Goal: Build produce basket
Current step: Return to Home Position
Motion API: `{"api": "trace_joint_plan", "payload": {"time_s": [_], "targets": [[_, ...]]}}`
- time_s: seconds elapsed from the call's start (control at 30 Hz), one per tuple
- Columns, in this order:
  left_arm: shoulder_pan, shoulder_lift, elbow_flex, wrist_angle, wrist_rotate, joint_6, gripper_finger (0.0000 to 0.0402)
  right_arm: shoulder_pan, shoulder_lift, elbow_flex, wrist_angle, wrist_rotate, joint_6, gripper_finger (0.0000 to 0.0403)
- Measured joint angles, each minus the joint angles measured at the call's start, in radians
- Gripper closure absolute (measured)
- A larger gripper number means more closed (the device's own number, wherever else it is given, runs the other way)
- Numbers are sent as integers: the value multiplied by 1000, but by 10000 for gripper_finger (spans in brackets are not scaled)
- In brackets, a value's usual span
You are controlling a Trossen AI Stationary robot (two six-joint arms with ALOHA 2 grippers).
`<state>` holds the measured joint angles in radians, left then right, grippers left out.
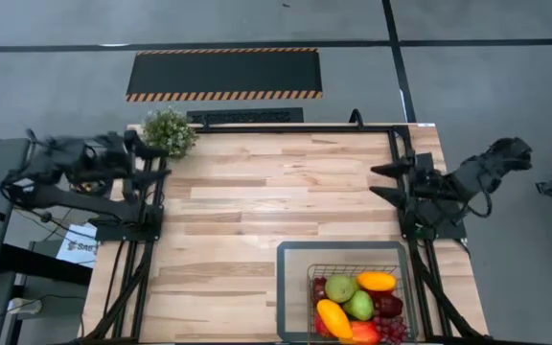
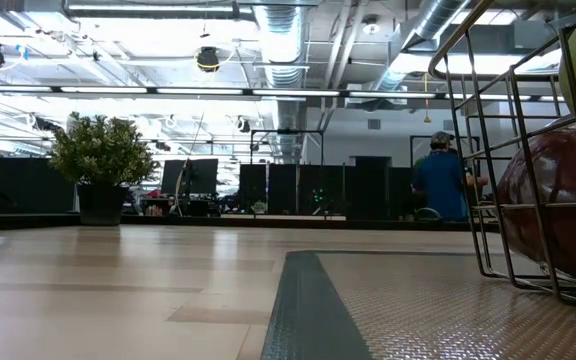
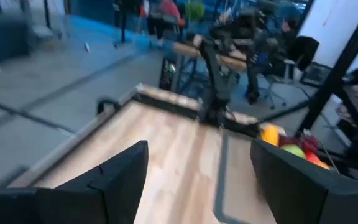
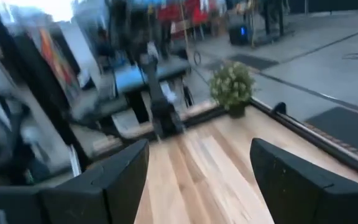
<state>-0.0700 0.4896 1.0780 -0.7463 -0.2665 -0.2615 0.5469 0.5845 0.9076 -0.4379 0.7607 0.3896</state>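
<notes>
From above, the basket [image 1: 291,287] sits at the lower right of the table [image 1: 257,192]. The produce [image 1: 357,305] is piled inside its wire part: greens, yellows, a red, a dark maroon, and grapes at the lower right corner. The left gripper [image 1: 153,158] is at the table's left edge in the upper left of the frame, just below the plant [image 1: 169,129], with its jaws apart. The right gripper [image 1: 383,182] is at the right edge, above the basket and well apart from it, also with its jaws spread. Both point inward across the bare wood.

In the low view, the basket's wires [image 2: 498,180] fill the right side. A dark red fruit presses against them with a green one above it, and the flat grey rim runs toward the bottom centre. The plant [image 2: 98,160] stands at the far left. A person [image 2: 443,180] stands in the room beyond (back turned).

In the left wrist view, the jaws stand wide with nothing between them. At centre right lies the produce [image 3: 288,146], blurred; it looks like yellow, green and red pieces.

In the right wrist view, the jaws are likewise apart and hold nothing. The plant [image 4: 232,84] is in the upper centre, at the table's far corner.
</notes>
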Motion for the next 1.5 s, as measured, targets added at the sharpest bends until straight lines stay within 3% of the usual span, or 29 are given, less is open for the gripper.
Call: {"api": "trace_joint_plan", "payload": {"time_s": [0.2,0.3,0.4,0.57,0.7,0.93,1.33,1.5], "targets": [[0,-175,-296,99,18,-103,130,-27,-321,-423,324,-1,-3,103],[0,-252,-385,117,-8,-147,130,-49,-471,-554,417,-24,-22,103],[0,-330,-445,127,-2,-169,130,-69,-586,-635,488,-120,-71,103],[0,-448,-542,180,57,-174,130,-97,-574,-684,655,-333,-218,103],[0,-489,-615,189,75,-200,130,-128,-567,-748,650,-328,-183,103],[0,-487,-726,250,140,-209,130,-206,-579,-899,821,-322,-145,103],[0,-488,-883,406,163,-176,130,-354,-579,-900,539,-317,50,103],[0,-485,-1006,589,238,-223,130,-374,-579,-900,530,-318,75,103]]}}
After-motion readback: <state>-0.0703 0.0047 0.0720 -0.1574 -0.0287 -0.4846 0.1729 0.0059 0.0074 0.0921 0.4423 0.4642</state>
